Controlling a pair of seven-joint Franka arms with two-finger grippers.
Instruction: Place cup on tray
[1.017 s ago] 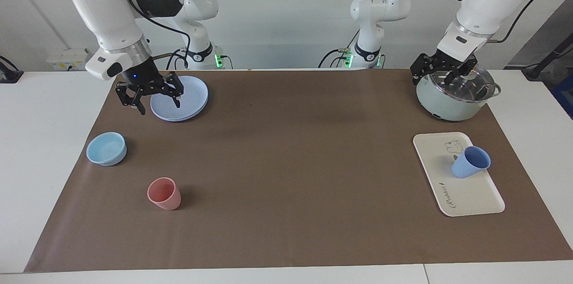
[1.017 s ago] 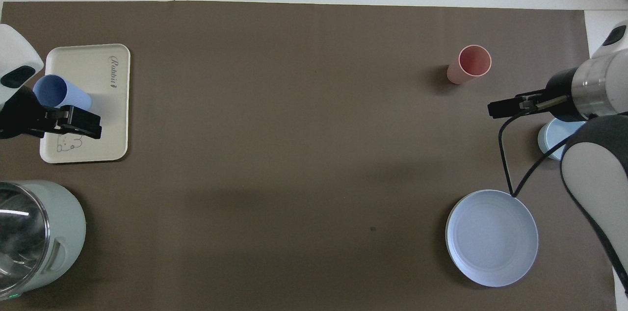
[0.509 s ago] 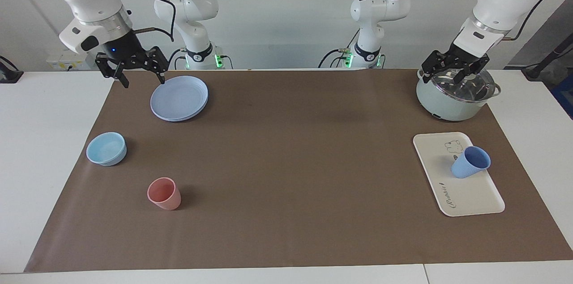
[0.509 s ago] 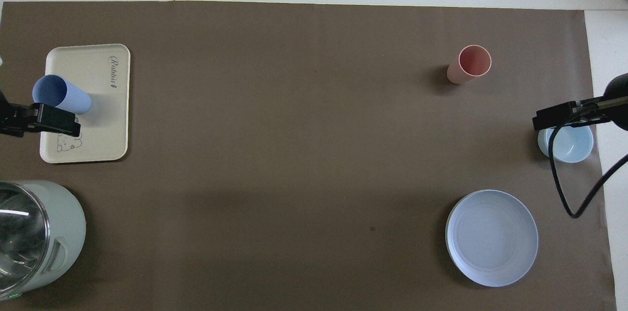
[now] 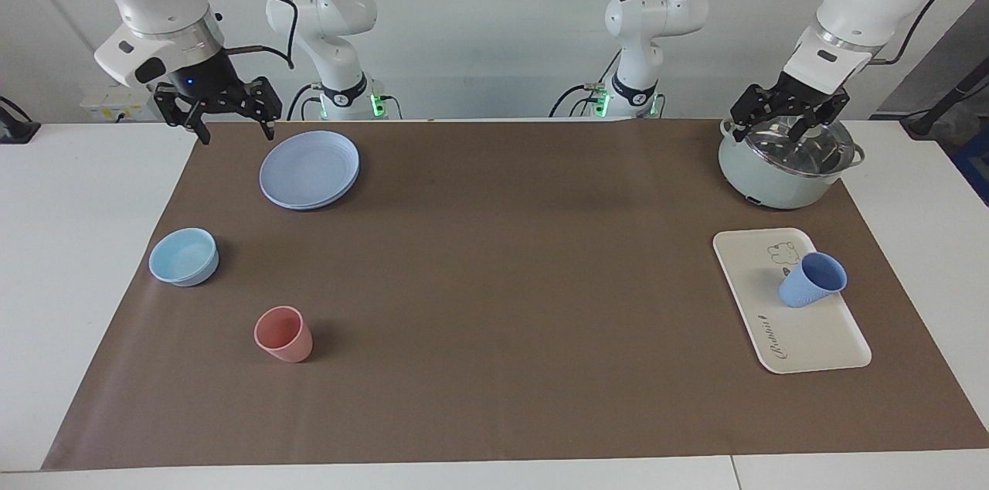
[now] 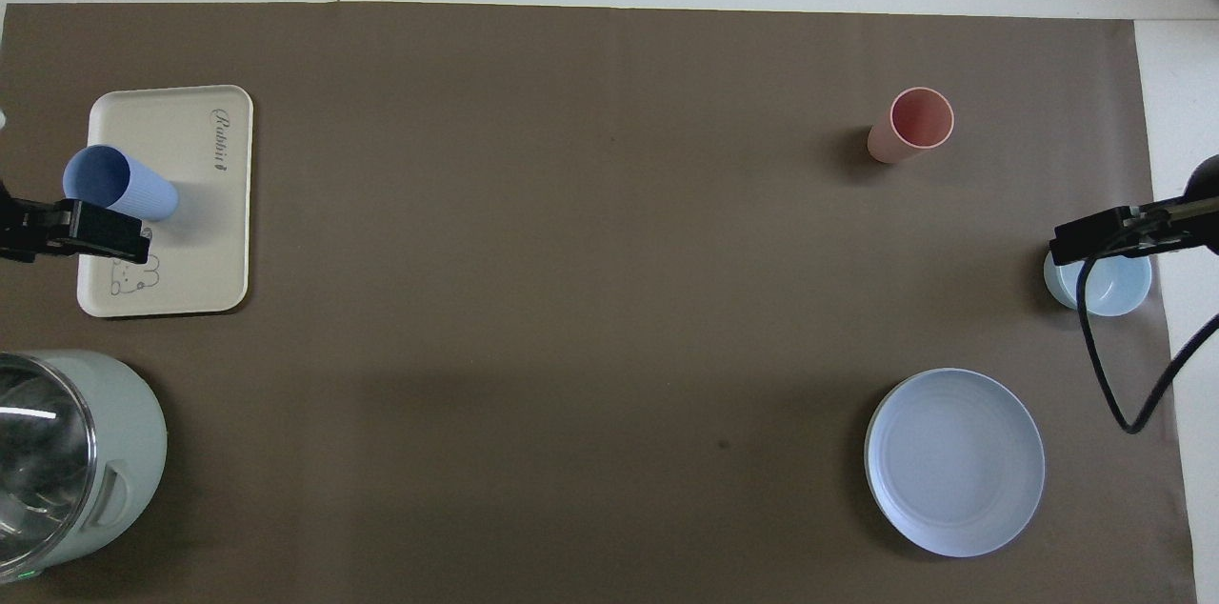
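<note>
The blue cup [image 5: 811, 280] stands on the cream-white tray [image 5: 807, 339], near the end with the animal drawing. Both also show in the overhead view, the cup [image 6: 119, 182] and the tray [image 6: 205, 232]. My left gripper [image 5: 788, 127] is open and empty, raised over the tray's edge and apart from the cup. My right gripper [image 5: 237, 133] is open and empty, raised over the mat's edge beside the blue plates, at the right arm's end of the table.
A pale green pot with a glass lid [image 5: 773, 181] stands nearer to the robots than the tray. Stacked blue plates [image 5: 309, 169], a light-blue bowl [image 5: 184, 256] and a salmon-pink cup [image 5: 283, 334] sit at the right arm's end. A brown mat [image 5: 502, 281] covers the table.
The right gripper has risen and drawn back toward the robots. It has also moved outward from the table's middle. The cup has stayed on the tray.
</note>
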